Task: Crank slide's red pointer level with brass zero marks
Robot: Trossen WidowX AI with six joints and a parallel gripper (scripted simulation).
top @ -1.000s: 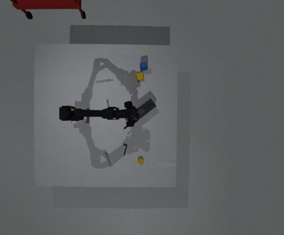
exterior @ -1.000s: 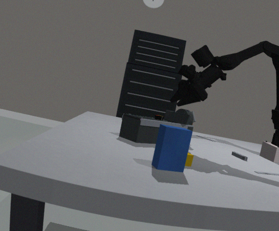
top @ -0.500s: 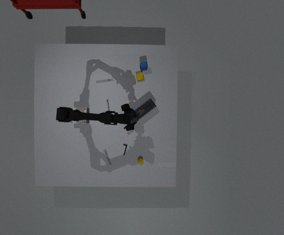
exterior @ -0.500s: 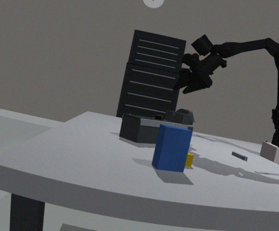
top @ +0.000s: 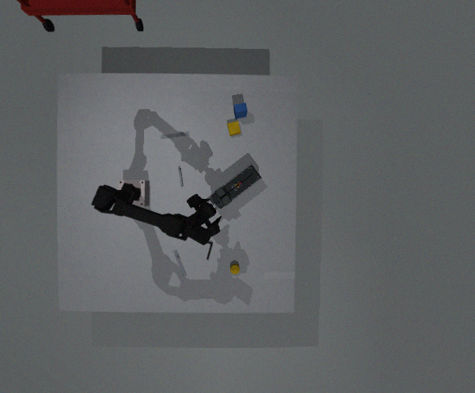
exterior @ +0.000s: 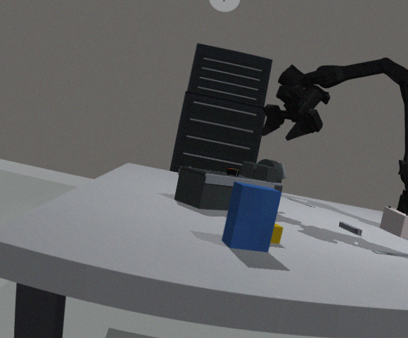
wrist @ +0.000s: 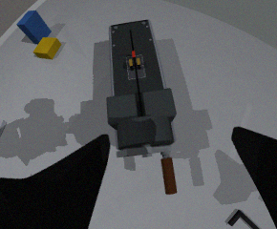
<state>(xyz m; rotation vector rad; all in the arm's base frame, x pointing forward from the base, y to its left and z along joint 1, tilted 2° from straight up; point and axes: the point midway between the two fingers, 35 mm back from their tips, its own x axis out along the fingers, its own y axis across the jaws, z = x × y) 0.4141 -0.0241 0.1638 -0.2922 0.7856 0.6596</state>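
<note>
The machine [top: 252, 171] [exterior: 215, 196] [wrist: 124, 40] is a long dark box with a slotted top and a blocky housing at its near end in the wrist view. Its red pointer [wrist: 134, 54] sits in the slot, a little beyond the two brass marks [wrist: 138, 62], toward the far end, not level with them. The orange-brown crank handle [wrist: 169, 176] sticks out below the housing; it is hidden in the top view. My gripper [top: 214, 208] [exterior: 276, 136] [wrist: 172, 136] is open and empty, above the housing end, with the handle seen between the fingers in the wrist view, untouched.
A blue block [top: 241, 110] [exterior: 251, 218] [wrist: 32, 27] and a yellow block [top: 233, 128] [exterior: 276, 234] [wrist: 47, 48] stand beside the machine. A black bent rod [top: 209, 250] [wrist: 238, 216] lies near the gripper, and a yellow cylinder [top: 234, 269] stands farther off. Thin grey bars lie nearer the arm's base.
</note>
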